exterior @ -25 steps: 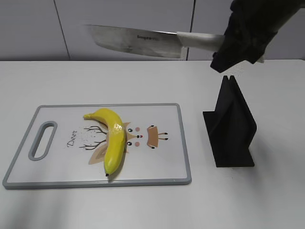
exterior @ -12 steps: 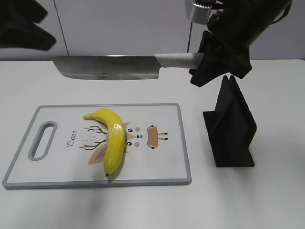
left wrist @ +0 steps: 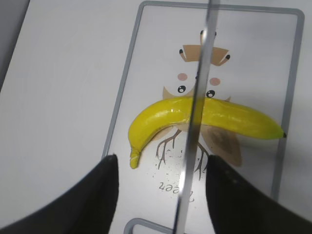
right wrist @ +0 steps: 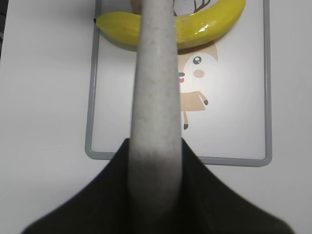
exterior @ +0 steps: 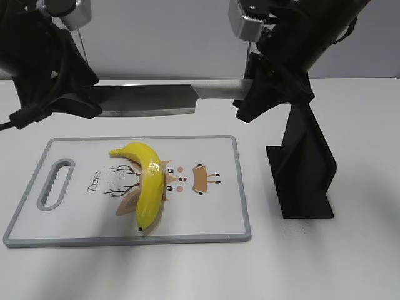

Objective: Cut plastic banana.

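banana (exterior: 147,181) on cutting board (exterior: 206,212) lower left, knife (exterior: 150,100) above it mid-frame, stand (exterior: 303,165) to board's right

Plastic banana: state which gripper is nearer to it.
Left, narrowly. The left gripper hovers above the cutting board's handle end, just left of the plastic banana. The right gripper, holding the knife, sits above the board's far-right edge.

My knife (exterior: 147,100) hangs level above the cutting board (exterior: 212,219), its blade between my left end effector (left wrist: 161,195) and the plastic banana (exterior: 147,181). A black stand (exterior: 303,165) blocks the board's right side. The near surface (exterior: 200,272) lies open.
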`<state>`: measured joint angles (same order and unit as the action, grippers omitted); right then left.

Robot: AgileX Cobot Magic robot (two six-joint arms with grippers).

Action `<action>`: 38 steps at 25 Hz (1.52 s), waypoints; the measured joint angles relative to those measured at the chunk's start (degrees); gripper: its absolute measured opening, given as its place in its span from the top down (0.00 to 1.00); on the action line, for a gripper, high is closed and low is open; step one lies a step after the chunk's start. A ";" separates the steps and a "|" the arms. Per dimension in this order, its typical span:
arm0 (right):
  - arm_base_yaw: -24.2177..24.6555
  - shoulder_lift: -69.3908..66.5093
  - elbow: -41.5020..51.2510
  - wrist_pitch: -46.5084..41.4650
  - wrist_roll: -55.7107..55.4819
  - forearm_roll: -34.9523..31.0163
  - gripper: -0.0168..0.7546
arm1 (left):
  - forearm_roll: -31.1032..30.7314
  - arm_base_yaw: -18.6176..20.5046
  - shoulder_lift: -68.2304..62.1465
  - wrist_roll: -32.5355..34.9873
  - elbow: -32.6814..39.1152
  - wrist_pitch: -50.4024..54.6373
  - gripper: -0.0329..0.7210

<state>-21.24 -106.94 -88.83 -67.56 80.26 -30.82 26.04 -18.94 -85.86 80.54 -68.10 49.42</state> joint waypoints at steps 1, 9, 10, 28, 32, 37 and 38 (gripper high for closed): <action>0.00 -0.36 0.00 0.00 0.15 -0.19 0.76 | -0.11 0.00 -0.55 0.00 0.00 -0.38 0.23; 0.00 -1.12 0.00 1.40 0.35 -0.88 0.76 | -0.09 -0.06 -2.06 0.05 0.00 -0.89 0.73; 0.00 -1.27 -0.06 2.09 0.66 -0.81 0.76 | -0.15 -0.06 -2.06 0.22 0.00 -0.56 0.84; -1.12 -16.76 -0.11 8.72 0.94 2.44 0.75 | -0.30 -0.17 -20.22 1.12 3.43 -9.73 0.97; -1.67 -20.41 -0.87 9.06 0.74 3.15 0.75 | 0.35 -0.17 -24.40 1.74 5.74 -13.54 0.97; -1.72 -20.54 -1.22 8.71 0.43 3.20 0.75 | 0.57 -0.17 -24.48 1.99 5.74 -13.91 0.97; -1.72 -20.48 -1.22 8.49 0.09 3.20 0.75 | 0.57 -0.17 -24.20 1.99 5.74 -13.89 0.97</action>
<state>-22.96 -127.42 -90.05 -59.07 80.35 -27.62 26.61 -19.11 -110.06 82.53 -62.36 35.53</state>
